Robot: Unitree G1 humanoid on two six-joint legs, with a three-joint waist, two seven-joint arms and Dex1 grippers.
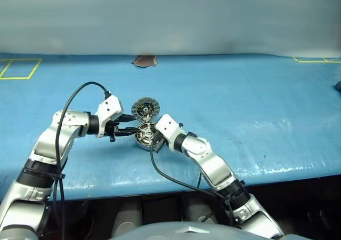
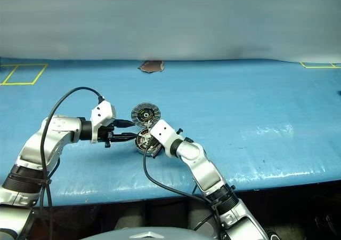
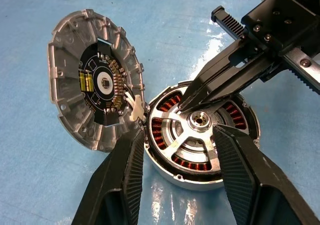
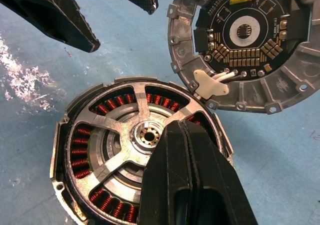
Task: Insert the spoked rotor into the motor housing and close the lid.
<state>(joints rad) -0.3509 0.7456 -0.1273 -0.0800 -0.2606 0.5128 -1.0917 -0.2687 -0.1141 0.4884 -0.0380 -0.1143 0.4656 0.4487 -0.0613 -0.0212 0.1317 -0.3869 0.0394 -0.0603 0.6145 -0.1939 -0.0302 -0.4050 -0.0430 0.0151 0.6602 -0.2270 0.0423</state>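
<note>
The motor housing, a round silver cup with copper-orange windings, sits on the blue table. The spoked rotor lies inside it, its hub in the middle. The lid lies open beside the housing with its circuit side up, joined to the rim by a pale connector. My right gripper is shut, its tips resting on the rotor next to the hub. My left gripper is open, with its fingers held up beside the housing's left edge; I cannot tell whether they touch it.
The housing and lid lie mid-table on the blue mat, a little back from its front edge. A brown patch marks the far edge. Yellow tape outlines sit at the far corners.
</note>
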